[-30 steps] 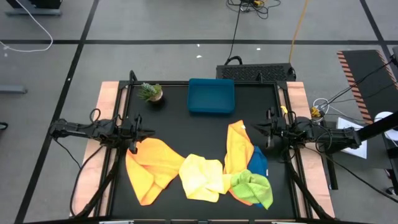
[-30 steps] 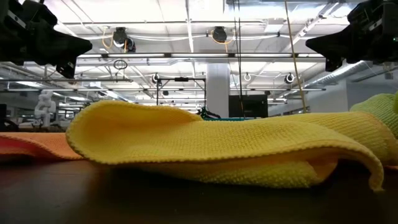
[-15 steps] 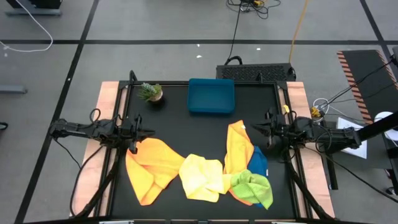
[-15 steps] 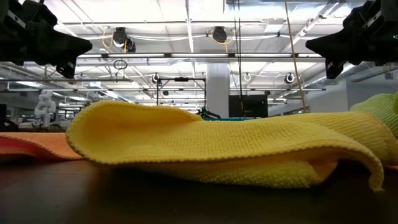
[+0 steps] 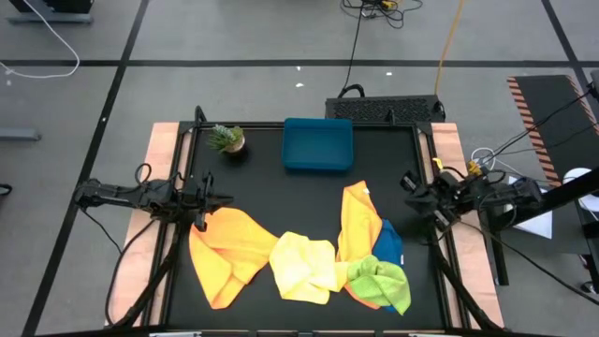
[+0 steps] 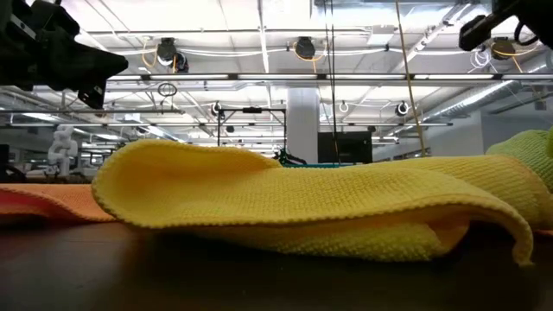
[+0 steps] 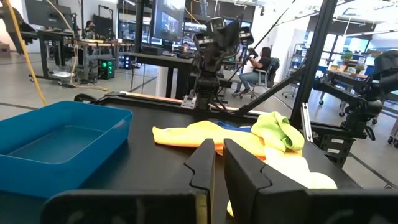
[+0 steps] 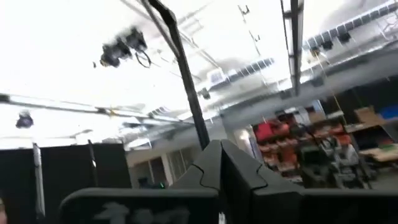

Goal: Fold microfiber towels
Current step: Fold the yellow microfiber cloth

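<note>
From above, five microfiber towels (image 5: 309,262) lie crumpled along the table's near edge, none folded. My left gripper (image 5: 213,198) hovers near the orange towel (image 5: 227,251). Its wrist view shows fingers (image 7: 202,163) nearly together, empty. The right gripper (image 8: 221,163) is pressed shut, pointing ceilingward. I'd open wide first, then pinch one orange corner.

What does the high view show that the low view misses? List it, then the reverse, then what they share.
Only the high view: the blue tray, the small potted plant, the blue towel, and the orange towel right of centre.

Only the low view: the room's ceiling lights and beams behind the table.

Both: the yellow towel, the lime green towel, the left orange towel, the left gripper and the right gripper, each off the cloths and holding nothing.
</note>
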You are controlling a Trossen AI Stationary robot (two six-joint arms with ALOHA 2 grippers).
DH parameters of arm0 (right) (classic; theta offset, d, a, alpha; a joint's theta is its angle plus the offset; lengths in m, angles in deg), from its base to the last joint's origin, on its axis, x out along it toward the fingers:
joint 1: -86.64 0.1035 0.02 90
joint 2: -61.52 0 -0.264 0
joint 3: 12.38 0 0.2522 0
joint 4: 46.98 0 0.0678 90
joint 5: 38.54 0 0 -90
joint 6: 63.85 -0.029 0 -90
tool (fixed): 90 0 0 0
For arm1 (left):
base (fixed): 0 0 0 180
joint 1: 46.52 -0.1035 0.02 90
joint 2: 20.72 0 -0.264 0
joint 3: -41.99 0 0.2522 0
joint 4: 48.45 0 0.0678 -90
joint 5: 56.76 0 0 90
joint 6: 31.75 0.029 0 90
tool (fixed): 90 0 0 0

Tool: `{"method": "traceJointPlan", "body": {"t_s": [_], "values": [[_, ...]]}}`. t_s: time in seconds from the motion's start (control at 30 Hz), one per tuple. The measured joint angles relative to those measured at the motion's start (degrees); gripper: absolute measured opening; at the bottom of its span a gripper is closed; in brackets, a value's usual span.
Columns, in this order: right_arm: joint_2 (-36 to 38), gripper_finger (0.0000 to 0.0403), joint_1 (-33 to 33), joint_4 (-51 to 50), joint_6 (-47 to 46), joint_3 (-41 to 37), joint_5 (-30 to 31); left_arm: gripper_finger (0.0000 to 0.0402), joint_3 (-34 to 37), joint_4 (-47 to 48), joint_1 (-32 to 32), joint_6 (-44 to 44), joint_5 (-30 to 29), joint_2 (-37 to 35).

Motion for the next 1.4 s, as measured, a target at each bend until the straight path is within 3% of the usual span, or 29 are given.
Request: {"method": "traceJointPlan", "body": {"t_s": [0.2, 0.4, 0.67, 0.9, 1.17, 1.4], "values": [[-15.36, 0.0, 8.21, 3.38, 2.55, 2.23, 8.5, 0.0035, -0.01, -0.02, -0.01, 0.02, 0.0, -0.01], [-36.47, 0.0, 15.7, 10.47, 5.75, 10.16, 9.16, 0.0035, 0.0, -0.01, 0.0, 0.02, 0.0, 0.0], [-56.9, 0.0, 20.45, 4.8, 7.73, 26.87, 10.76, 0.0035, 0.0, 0.01, 0.0, 0.02, 0.0, 0.0], [-64.57, 0.0, 20.42, -9.7, 9.89, 38.12, 10.81, 0.0035, 0.0, 0.02, 0.0, 0.02, 0.0, 0.0], [-67.8, 0.0, 18.26, -9.19, 9.49, 38.12, 11.65, 0.0035, -0.02, 0.0, -0.02, 0.02, 0.0, 0.0], [-74.06, 0.0, 15.98, -8.85, 0.57, 37.85, 14.96, 0.0035, -0.02, 0.0, -0.02, 0.02, 0.0, 0.0]]}}
